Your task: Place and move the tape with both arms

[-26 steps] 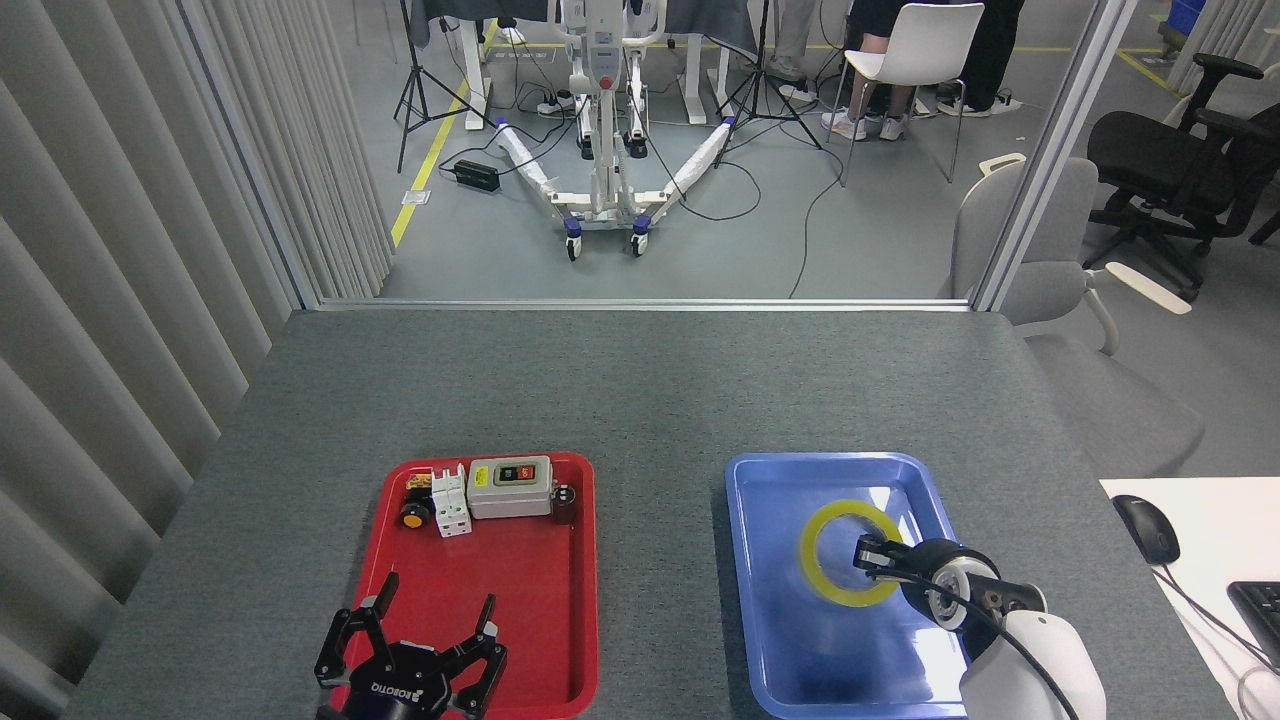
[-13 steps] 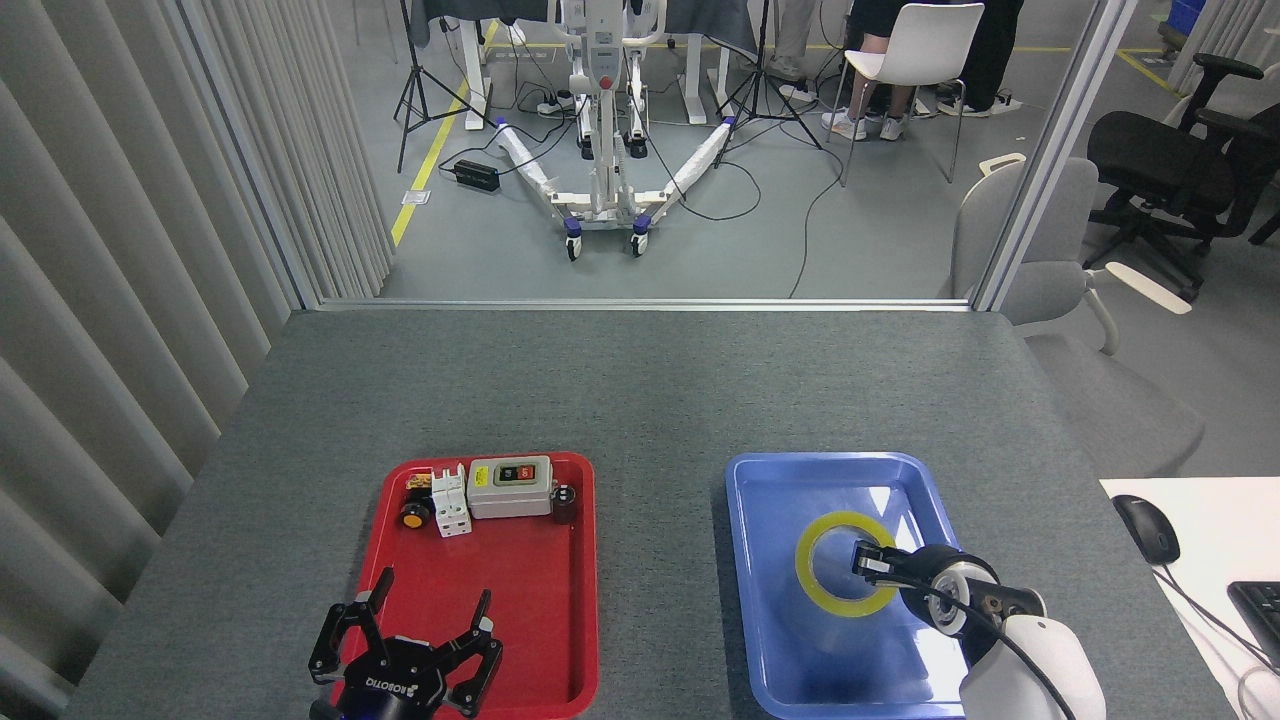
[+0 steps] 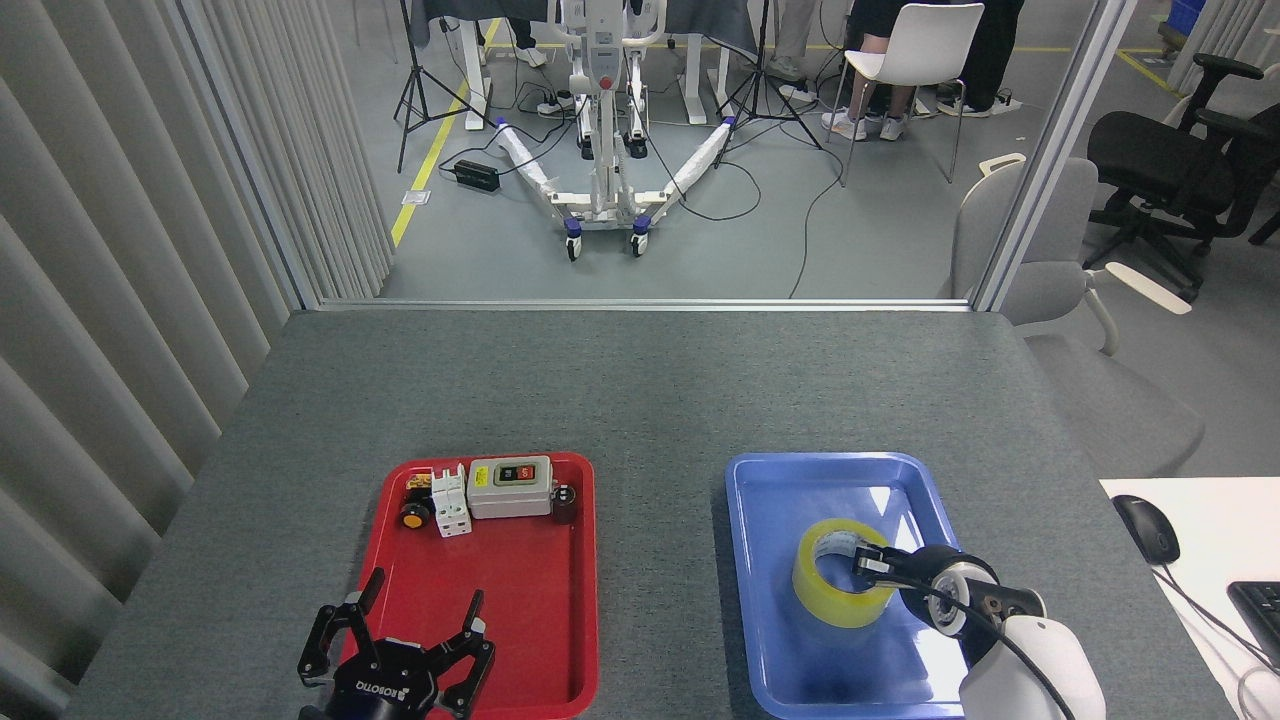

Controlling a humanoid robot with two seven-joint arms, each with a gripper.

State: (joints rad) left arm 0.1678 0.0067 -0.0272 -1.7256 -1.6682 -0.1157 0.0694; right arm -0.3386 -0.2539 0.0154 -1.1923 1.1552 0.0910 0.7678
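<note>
Our right gripper (image 3: 868, 563) pinches the tape (image 3: 838, 588) at its right rim, roll tilted inside the blue tray (image 3: 760, 560). Our left gripper (image 3: 415, 620), fingers spread, hangs over the red tray (image 3: 520, 610), near-left edge, well apart from tape.

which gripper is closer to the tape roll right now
Right. The right gripper is at the tape in the blue tray, fingers at its rim. The left gripper hangs open over the red tray, well apart.
</note>
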